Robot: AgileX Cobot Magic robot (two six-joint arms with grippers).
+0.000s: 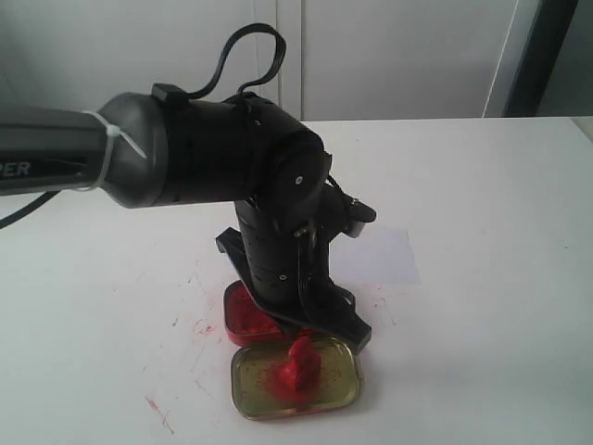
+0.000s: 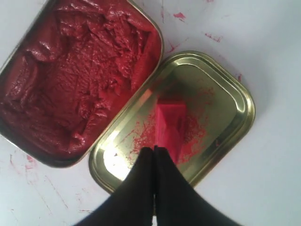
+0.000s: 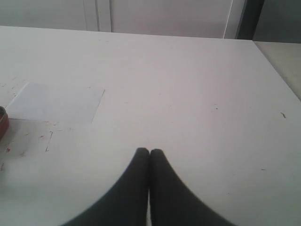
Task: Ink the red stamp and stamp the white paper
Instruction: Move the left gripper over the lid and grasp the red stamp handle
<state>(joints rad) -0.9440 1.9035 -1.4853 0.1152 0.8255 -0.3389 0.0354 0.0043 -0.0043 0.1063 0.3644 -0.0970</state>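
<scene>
Near edge of tabletop, a little left of its middle: gold lid lies open side up, floor smeared red. The red stamp sits on that floor near the centre. I cannot tell whether it is upright or tipped.

My left claw hangs over the lid, fingers pressed together with nothing between them. Whether the tips are in contact with the stamp is unclear from the left wrist view.

Just behind the lid, edge to edge with it: red tin, full of lumpy ink paste.

Further toward the far edge and somewhat right: the white paper, flat, apart from the tin. Red specks on the tabletop around it.

My right claw is also closed and empty, over bare tabletop, with the paper well ahead of it.

Judgement:
- The stamp looks small, rigid and light.
- Its faces are coated in paste, so expect them to be slippery.
- The left claw must open first.
- Best hold is across the narrow handle, two opposite flat sides, above the wider base, leaving the base face free for the tin.
- The lid looks light and may skid if nudged.
- The paper is thin and may lift with the sticky stamp.
</scene>
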